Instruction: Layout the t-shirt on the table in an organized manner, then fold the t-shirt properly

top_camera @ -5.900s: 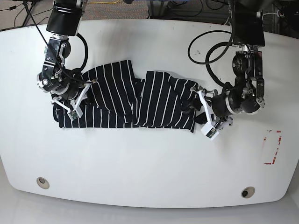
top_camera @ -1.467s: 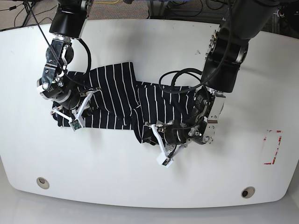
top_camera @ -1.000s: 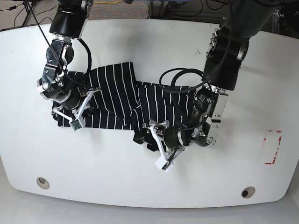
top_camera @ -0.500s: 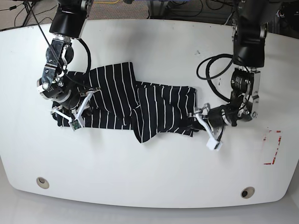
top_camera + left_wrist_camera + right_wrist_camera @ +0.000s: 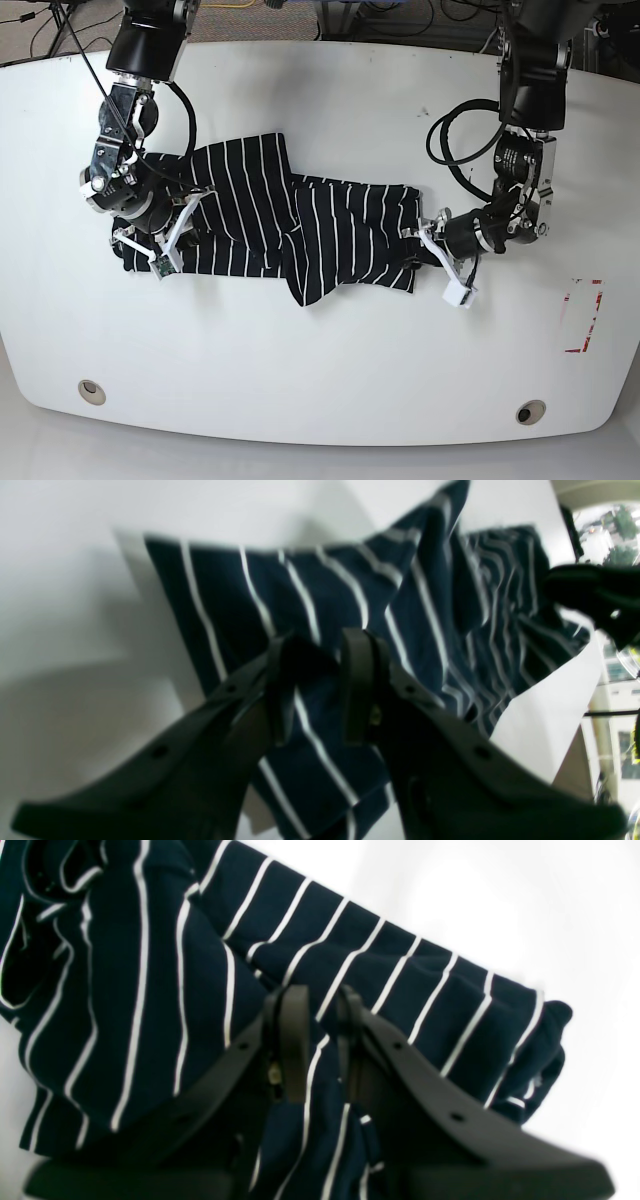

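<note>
Right gripper (image 5: 316,1040) pinching the t-shirt (image 5: 350,970)

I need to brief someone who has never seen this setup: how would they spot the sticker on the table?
Start from the large glossy white table and find the black white-striped t-shirt bunched at its middle. In the base view, look well right of it, near the table's right edge: the red-and-white rectangular sticker is the only coloured mark there.

One striped t-shirt (image 5: 290,225), two robot arms, one white table (image 5: 320,370).
Also countable: two round grey grommet holes (image 5: 91,391), one red-and-white sticker (image 5: 584,315), two grippers, the left gripper (image 5: 428,243) and the right gripper (image 5: 172,228).
</note>
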Robot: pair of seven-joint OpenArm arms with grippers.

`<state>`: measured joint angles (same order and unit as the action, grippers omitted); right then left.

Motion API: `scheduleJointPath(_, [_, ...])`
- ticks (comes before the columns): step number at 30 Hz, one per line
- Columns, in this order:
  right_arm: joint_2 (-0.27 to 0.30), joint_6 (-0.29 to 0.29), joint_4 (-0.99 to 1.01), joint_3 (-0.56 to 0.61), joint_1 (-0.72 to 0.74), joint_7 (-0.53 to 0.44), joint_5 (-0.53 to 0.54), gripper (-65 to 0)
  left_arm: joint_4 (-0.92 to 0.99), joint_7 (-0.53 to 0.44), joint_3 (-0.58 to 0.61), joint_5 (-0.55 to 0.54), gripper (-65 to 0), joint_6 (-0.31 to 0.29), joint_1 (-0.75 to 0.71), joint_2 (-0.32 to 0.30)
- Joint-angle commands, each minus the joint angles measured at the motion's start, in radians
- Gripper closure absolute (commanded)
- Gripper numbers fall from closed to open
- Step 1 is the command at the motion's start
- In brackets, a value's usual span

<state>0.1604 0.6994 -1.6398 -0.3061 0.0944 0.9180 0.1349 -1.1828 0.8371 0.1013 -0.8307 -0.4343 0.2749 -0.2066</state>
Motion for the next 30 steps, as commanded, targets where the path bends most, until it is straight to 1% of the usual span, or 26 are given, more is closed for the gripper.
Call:
scheduleJointPath(1, [0.008, -0.001, -0.02, -0.003, 0.018, -0.021, 0.013, -9.7, 0.031, -0.023, -0.002, 0.015, -12.6, -0.007, 0.037, 0.0])
scheduleJointPath(10, [0.008, -0.001, -0.084, -0.003, 0.021, -0.02, 0.013, -10.3, 0.18, -0.094, -0.002, 0.119, -12.8, -0.011, 0.04, 0.019])
scheduleJointPath(13, [-0.012, -0.001, -0.139, -0.006, 0.026, 0.029, 0.015, -12.2, 0.214, -0.101, -0.002, 0.158, -12.8, -0.064, 0.04, 0.019])
scheduleJointPath(15, [-0.025, -0.001, -0.173, -0.021, 0.034, 0.065, 0.013, -16.0, 0.225, -0.103, -0.002, 0.17, -12.8, -0.093, 0.04, 0.019])
scheduleJointPath(17, [-0.043, -0.001, -0.213, -0.063, 0.055, 0.112, 0.013, -23.0, 0.235, -0.108, -0.004, 0.187, -12.8, -0.116, 0.04, 0.016])
scheduleJointPath(20, [-0.069, -0.001, -0.241, -0.146, 0.086, 0.194, 0.013, -36.1, 0.24, -0.108, -0.008, 0.204, -12.8, -0.122, 0.037, 0.012])
scheduleJointPath(23, [-0.08, -0.001, -0.241, -0.239, 0.132, 0.264, 0.015, -48.0, 0.24, -0.108, -0.008, 0.224, -12.8, -0.125, 0.036, -0.011])
scheduleJointPath(24, [-0.08, -0.001, -0.239, -0.262, 0.14, 0.276, 0.015, -50.3, 0.24, -0.108, -0.008, 0.227, -12.8, -0.125, 0.036, -0.014])
scheduleJointPath(25, [-0.083, -0.001, -0.23, -0.304, 0.158, 0.309, 0.024, -54.9, 0.24, -0.108, -0.008, 0.231, -12.8, -0.125, 0.036, -0.023])
scheduleJointPath(27, [-0.08, -0.001, -0.208, -0.35, 0.176, 0.341, 0.065, -59.1, 0.241, -0.109, -0.008, 0.231, -12.8, -0.125, 0.037, -0.026])
scheduleJointPath(29, [-0.072, -0.001, -0.176, -0.39, 0.193, 0.37, 0.124, -62.3, 0.241, -0.109, -0.008, 0.231, -12.8, -0.125, 0.037, -0.046])
scheduleJointPath(30, [-0.054, -0.001, -0.147, -0.419, 0.202, 0.392, 0.165, -63.3, 0.241, -0.109, -0.008, 0.231, -12.8, -0.125, 0.039, -0.057])
